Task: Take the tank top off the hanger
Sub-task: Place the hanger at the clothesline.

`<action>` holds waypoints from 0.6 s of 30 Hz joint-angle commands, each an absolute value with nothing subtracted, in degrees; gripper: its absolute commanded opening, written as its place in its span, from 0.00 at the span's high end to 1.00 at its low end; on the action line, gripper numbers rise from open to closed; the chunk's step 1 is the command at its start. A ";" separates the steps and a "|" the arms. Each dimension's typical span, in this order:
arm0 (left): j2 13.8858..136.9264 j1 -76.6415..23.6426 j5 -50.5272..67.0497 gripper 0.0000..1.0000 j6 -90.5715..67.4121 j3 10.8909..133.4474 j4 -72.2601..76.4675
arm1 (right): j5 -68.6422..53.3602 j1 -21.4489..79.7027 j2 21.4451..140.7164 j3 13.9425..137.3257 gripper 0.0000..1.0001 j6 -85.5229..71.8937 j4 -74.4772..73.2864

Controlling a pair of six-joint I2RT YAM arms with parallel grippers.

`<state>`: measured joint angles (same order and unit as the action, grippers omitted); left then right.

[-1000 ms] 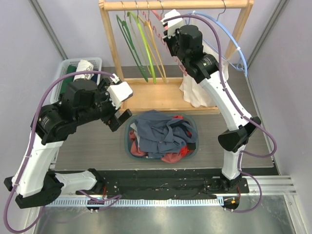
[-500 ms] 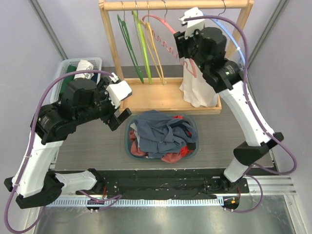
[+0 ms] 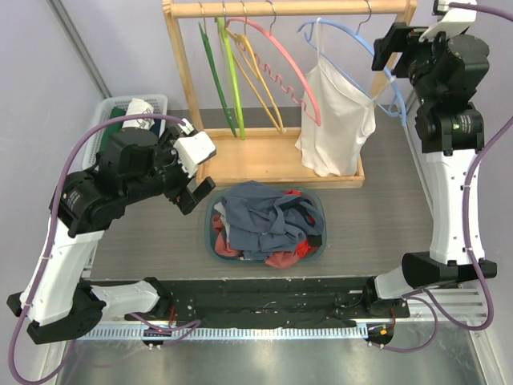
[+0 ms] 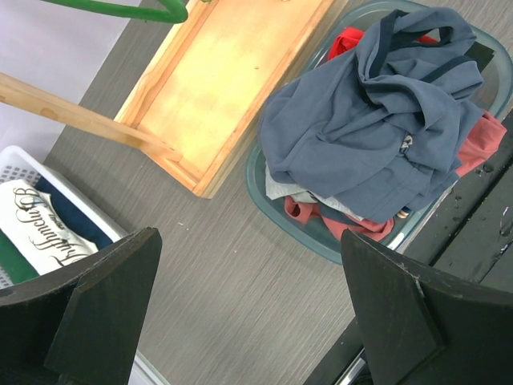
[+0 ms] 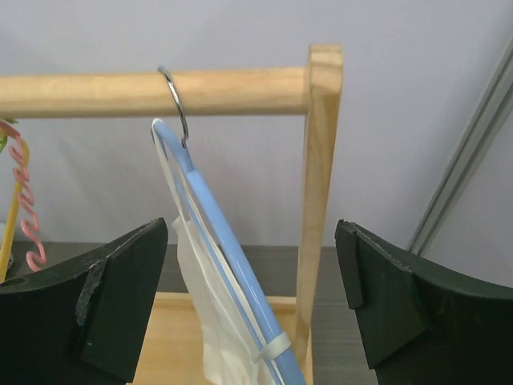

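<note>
Tank top point(image 3: 337, 120): thin white cloth, on the blue hanger point(image 3: 391, 80) at the right end of the wooden rack point(image 3: 288, 8).
Around: pink hanger point(image 3: 282, 60) bare beside it; basket point(image 4: 258, 178) of crumpled clothes; white crate point(image 3: 108, 104).
Left gripper point(image 4: 248, 309): fingers wide apart, empty, above the basket.
Right gripper point(image 5: 252, 297): fingers wide apart, empty, facing the blue hanger.
Surface: grey wood-grain table point(image 3: 385, 216).
</note>
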<state>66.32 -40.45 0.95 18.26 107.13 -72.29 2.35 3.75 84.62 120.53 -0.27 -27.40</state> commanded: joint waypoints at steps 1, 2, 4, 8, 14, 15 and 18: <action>66.01 -40.08 2.11 0.00 18.19 108.28 -70.66 | -4.65 -1.29 81.40 114.27 0.05 -6.14 -23.65; 65.92 -40.08 2.11 0.00 18.11 107.59 -70.75 | -5.09 -2.45 80.95 112.34 0.04 -6.67 -23.12; 65.92 -40.08 2.37 0.00 18.11 107.05 -70.75 | -6.50 -4.30 79.99 110.57 0.03 -7.55 -21.19; 65.92 -40.08 2.29 0.00 18.19 106.52 -70.75 | -12.28 -10.44 78.93 103.92 0.01 -15.09 -15.05; 65.83 -40.08 2.55 0.00 17.84 106.44 -71.01 | -19.59 -11.69 77.96 96.08 0.00 -19.60 -5.90; 65.74 -40.08 2.55 0.00 17.84 106.35 -71.02 | -22.30 -11.69 77.61 95.37 0.00 -20.90 -3.63; 65.65 -40.08 2.37 0.00 17.75 106.08 -70.93 | -26.17 -11.69 77.52 94.04 0.00 -22.32 -1.15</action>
<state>66.35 -40.36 1.61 18.24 106.41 -72.27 -17.23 -11.99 80.20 95.13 -17.91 -11.44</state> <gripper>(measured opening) 0.996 0.996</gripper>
